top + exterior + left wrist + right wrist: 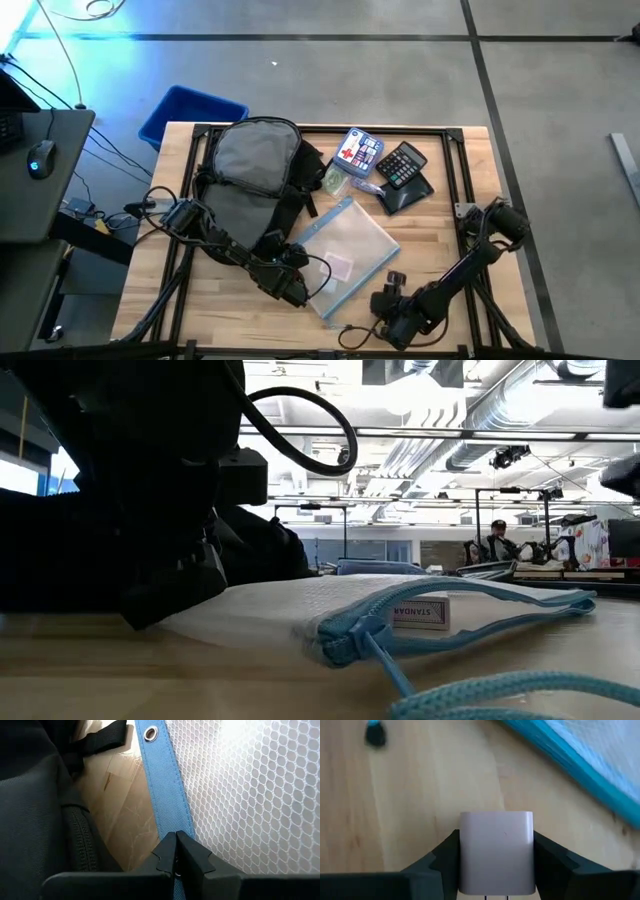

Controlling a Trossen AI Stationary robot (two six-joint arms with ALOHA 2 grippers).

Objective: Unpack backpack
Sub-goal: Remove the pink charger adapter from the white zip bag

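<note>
The backpack (255, 160) lies at upper left of the clenched left gripper (293, 291) at the pouch's (345, 255) edge, while the right gripper (496, 857), at bottom right, grasps a white block (496, 851).

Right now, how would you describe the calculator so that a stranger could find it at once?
Start at the black backpack on the wooden table and look right, past the first-aid pack with its red cross. The calculator lies just beyond, near the table's far edge. It alone is dark with rows of keys.
</note>
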